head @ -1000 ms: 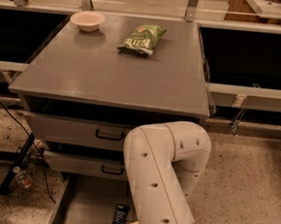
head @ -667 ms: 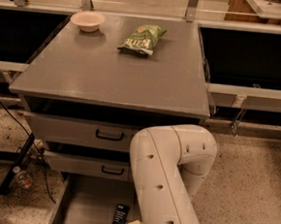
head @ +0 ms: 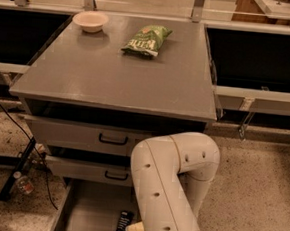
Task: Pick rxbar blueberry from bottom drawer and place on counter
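Observation:
The rxbar blueberry (head: 124, 222), a small dark bar with pale lettering, lies flat on the floor of the pulled-out bottom drawer (head: 89, 214). My gripper (head: 136, 229) is down inside that drawer, right beside the bar's right edge. Only a cream tip of it shows, and my own bulky cream arm (head: 171, 190) hides the rest. I cannot tell whether it touches the bar. The grey counter (head: 112, 80) spreads wide above the drawers.
A green chip bag (head: 147, 40) and a pale bowl (head: 91, 20) sit at the back of the counter. The two upper drawers (head: 83, 135) stand slightly ajar. A plastic bottle (head: 23, 183), cables and a black stand leg lie on the floor at left.
The arm's elbow shifted slightly right and came back. The bar lies where it was in the drawer.

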You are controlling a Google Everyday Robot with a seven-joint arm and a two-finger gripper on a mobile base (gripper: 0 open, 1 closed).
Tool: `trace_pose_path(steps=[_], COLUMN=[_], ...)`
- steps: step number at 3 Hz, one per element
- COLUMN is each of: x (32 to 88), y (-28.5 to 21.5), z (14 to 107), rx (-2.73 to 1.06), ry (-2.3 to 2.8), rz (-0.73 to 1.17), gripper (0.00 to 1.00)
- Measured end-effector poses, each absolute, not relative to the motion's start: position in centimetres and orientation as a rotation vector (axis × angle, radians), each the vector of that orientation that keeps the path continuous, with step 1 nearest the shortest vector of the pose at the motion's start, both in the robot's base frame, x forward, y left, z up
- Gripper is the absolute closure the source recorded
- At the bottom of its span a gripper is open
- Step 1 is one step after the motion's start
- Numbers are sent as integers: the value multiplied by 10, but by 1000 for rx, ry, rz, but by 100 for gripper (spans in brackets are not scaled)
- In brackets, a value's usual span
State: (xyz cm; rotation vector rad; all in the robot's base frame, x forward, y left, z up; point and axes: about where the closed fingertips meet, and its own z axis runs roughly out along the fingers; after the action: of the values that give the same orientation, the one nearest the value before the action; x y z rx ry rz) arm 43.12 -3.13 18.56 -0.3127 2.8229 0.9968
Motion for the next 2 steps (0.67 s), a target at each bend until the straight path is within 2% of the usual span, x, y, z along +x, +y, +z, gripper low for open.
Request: trace_pose_path(steps=[2], x=[436], y=[-37], z=[181], rx=[-290], ry=[2781], rz=[1070], gripper=[0])
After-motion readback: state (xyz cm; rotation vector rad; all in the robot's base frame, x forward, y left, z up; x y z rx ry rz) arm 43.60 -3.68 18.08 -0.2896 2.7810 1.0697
